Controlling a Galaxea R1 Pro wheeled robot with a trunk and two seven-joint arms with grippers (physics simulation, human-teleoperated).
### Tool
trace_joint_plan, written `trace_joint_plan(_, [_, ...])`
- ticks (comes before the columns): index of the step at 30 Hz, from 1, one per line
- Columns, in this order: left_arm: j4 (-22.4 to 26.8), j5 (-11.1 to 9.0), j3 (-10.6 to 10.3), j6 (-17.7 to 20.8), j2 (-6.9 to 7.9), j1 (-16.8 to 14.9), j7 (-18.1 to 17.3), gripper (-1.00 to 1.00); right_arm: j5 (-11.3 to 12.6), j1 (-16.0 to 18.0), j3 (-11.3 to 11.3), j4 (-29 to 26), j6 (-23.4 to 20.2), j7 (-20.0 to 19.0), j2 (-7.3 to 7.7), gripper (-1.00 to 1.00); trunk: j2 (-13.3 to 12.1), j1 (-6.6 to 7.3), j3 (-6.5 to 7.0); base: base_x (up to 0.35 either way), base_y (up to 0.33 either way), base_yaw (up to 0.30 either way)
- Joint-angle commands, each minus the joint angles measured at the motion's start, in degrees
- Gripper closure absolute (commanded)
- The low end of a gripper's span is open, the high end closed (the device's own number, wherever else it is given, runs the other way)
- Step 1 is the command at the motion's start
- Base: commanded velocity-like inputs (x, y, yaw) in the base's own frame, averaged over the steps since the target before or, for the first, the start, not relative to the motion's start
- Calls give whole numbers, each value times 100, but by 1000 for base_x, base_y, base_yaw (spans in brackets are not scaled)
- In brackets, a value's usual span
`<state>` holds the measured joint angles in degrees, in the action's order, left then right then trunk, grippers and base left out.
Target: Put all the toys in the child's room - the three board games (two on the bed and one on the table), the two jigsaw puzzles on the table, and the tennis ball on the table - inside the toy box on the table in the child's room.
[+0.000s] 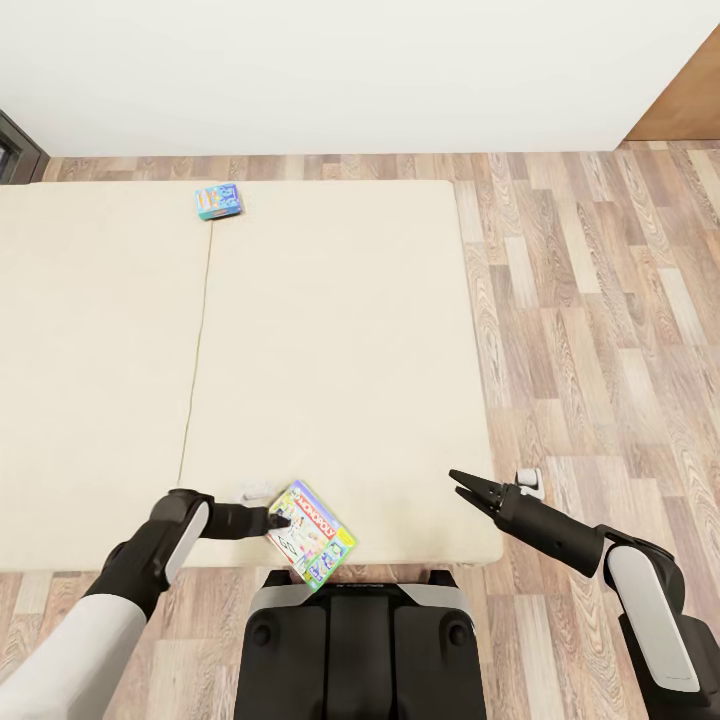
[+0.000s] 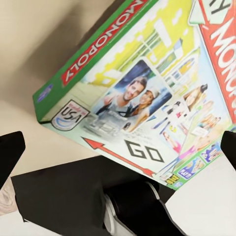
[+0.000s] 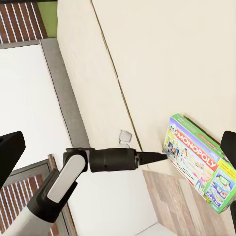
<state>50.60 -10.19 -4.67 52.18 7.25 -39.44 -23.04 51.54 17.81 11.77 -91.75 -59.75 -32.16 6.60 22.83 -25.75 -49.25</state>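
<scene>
Clearly, the left gripper (image 1: pixel 277 520) was wide open over the green-white Monopoly card box (image 1: pixel 313 535) at the near edge of the cream-beige bed (image 1: pixel 330 350). Such a thin hold could let it slip. The right gripper (image 1: pixel 462 485) hovered open, empty.

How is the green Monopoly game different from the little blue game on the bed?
The Monopoly box is green with a red banner; the light-blue game box has cartoon pictures. Monopoly sits at the bed's near edge, overhanging it, under the left gripper; the blue one lies far off, untouched. Both are flat boxes.
</scene>
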Motion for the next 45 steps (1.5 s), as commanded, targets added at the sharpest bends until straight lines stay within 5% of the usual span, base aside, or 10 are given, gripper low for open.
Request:
trace_joint_plan(1, [0, -47, -19, 22, -10, -2, 30, -100, -39, 3, 8, -1, -25, -45, -1, -100, 9, -3, -6, 0, 0, 0])
trace_joint_plan(45, [-9, -36, -43, -51, -127, -2, 351, -100, -39, 3, 35, -1, -25, -45, -1, -100, 9, -3, -108, 0, 0, 0])
